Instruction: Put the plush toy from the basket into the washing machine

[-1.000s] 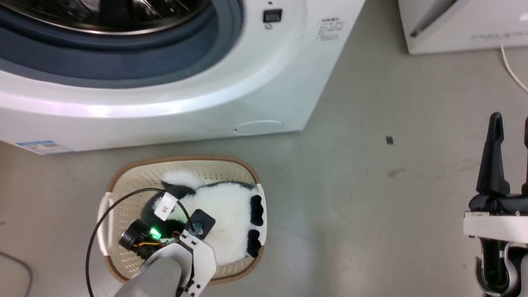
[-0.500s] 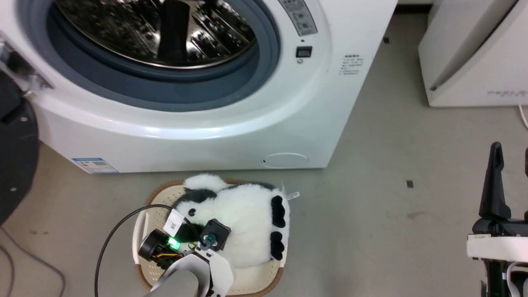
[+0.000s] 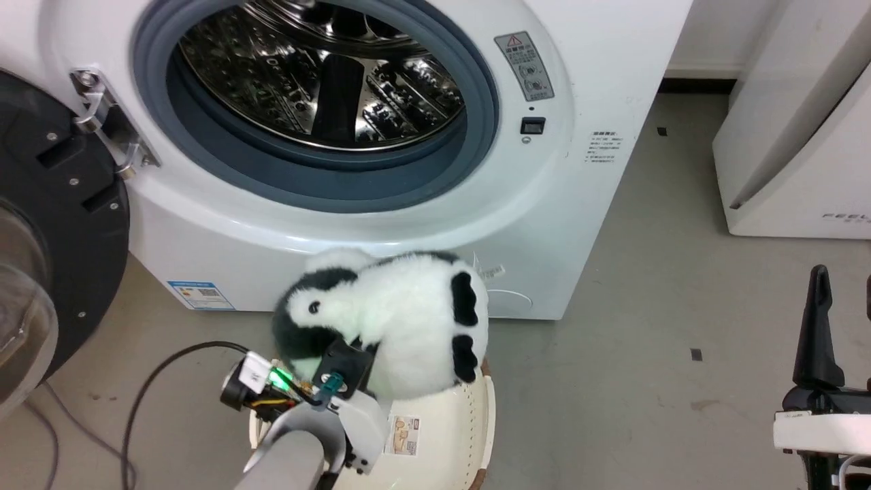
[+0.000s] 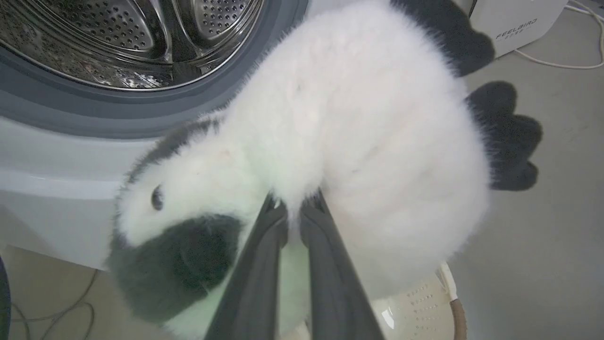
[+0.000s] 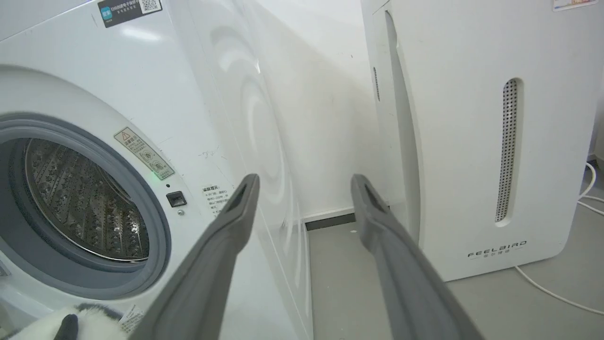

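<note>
The black-and-white plush toy [image 3: 395, 320] hangs in the air above the cream basket [image 3: 449, 435], in front of the washing machine [image 3: 422, 224], just below its open porthole. My left gripper [image 4: 293, 208] is shut on the plush toy [image 4: 358, 141], its two fingers pinching the white fur from below. The steel drum [image 3: 326, 82] is open and the dark glass door [image 3: 41, 245] is swung out to the left. My right gripper [image 5: 304, 184] stands open and holds nothing, off to the right, with one finger [image 3: 815, 327] at the head view's right edge.
A white slanted FEELBIRD appliance [image 3: 803, 136] stands to the right of the washer, with a white cable [image 5: 557, 293] on the grey floor beside it. Dark cables [image 3: 81, 429] lie on the floor at the left, below the door.
My left gripper has lifted the plush toy up out of the basket toward the porthole. The head camera has tilted up, so more of the drum and door shows.
</note>
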